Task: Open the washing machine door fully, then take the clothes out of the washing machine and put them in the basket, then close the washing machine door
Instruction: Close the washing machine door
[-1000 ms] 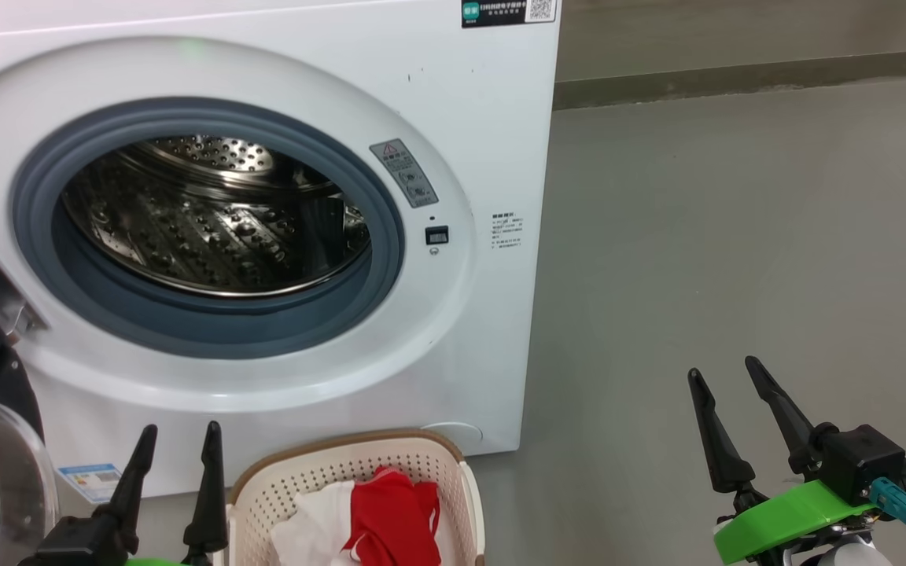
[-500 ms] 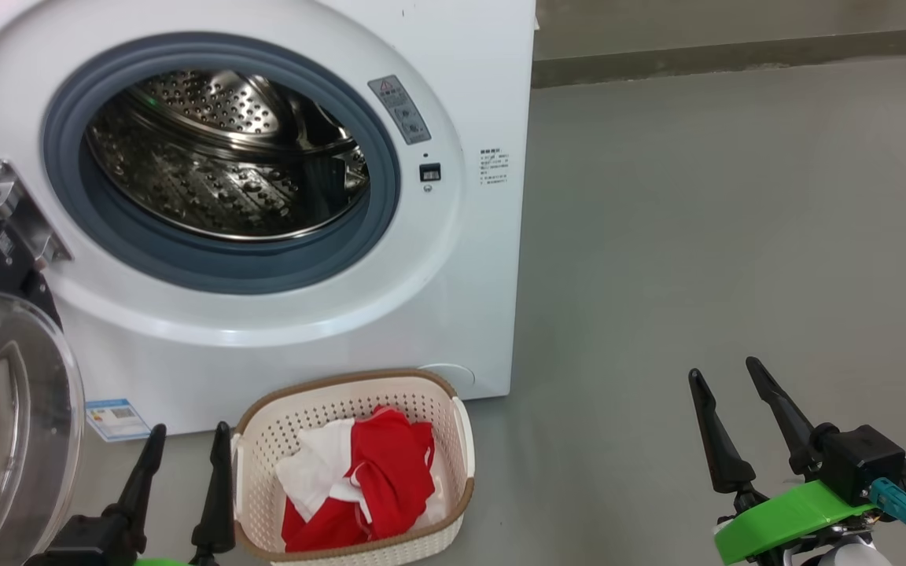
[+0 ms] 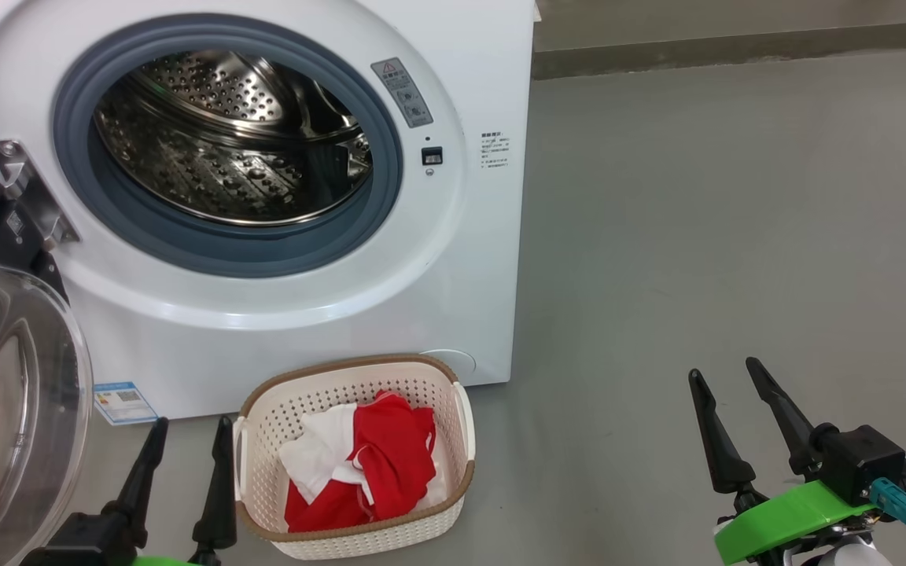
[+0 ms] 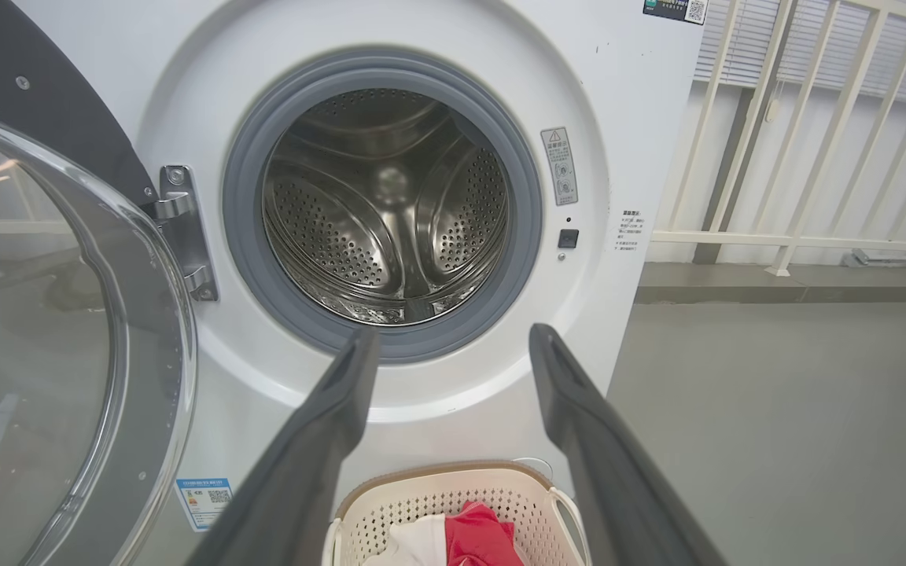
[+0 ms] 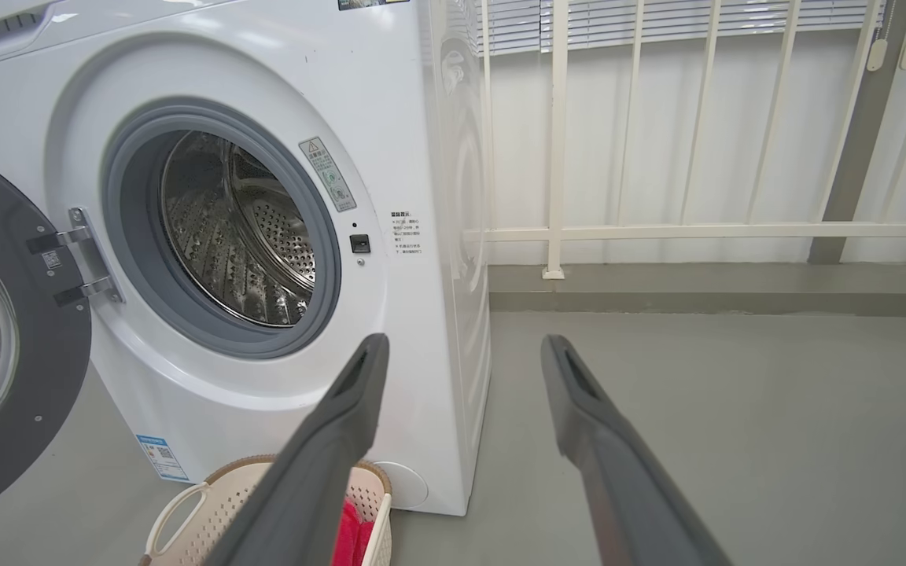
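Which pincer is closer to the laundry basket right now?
Left. The left pincer stands open just left of the basket, almost against its side. The right pincer, also open, is well off to its right across the floor.

L end effector (image 4: 453,334), jaws apart, faces drum (image 4: 390,212); door (image 4: 28,314) swung open; clothes (image 4: 476,542) in basket (image 4: 421,477).

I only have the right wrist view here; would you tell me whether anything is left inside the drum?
Observer: The left wrist view looks straight into the drum: bare steel, no clothes in sight.
Operator: Thank you. What lies in the basket?
Observer: The head view shows the basket holding the clothes, red with some white.
Operator: And the left claw?
Observer: The left claw is open, holding nothing, left of the basket in the head view.
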Controlling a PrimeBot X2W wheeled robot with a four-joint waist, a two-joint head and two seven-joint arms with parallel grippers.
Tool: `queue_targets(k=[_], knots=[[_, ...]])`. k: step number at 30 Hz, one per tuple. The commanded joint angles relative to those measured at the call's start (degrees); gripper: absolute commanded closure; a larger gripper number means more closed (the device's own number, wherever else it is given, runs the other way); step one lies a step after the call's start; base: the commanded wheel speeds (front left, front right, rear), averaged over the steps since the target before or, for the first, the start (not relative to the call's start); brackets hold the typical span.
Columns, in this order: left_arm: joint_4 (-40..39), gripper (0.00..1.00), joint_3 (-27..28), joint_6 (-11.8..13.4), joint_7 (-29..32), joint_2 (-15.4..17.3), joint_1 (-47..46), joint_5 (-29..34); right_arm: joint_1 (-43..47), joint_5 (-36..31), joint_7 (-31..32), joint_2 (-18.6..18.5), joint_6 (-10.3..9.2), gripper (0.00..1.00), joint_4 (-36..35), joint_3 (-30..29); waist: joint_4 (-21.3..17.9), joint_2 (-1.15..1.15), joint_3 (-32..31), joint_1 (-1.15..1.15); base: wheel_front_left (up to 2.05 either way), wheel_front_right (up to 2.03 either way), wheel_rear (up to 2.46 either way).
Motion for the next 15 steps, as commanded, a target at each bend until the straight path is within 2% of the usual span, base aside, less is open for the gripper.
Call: queue_targets(k=[1,8,15], knots=[[-1.73,0.0,1.87,-0.2,-0.52,0.63,-0.79,0.32,-1.04,-0.33,-0.37,-0.48,0.36,0.0,-1.25,1.28,0.24,0.0,-0.04,0.0,0.0,0.0,0.0],[-3.08,0.0,2.08,-0.09,-0.52,0.52,-0.83,0.53,-0.71,-0.35,-0.37,-0.58,0.36,0.0,-1.76,1.52,2.18,0.0,0.04,0.0,0.0,0.0,0.0],[-3.94,0.0,2.09,0.44,-0.52,0.44,-0.53,0.58,-0.56,-0.45,-0.37,-1.02,0.36,0.0,-2.61,2.36,5.83,0.0,0.27,0.0,0.0,0.0,0.0]])
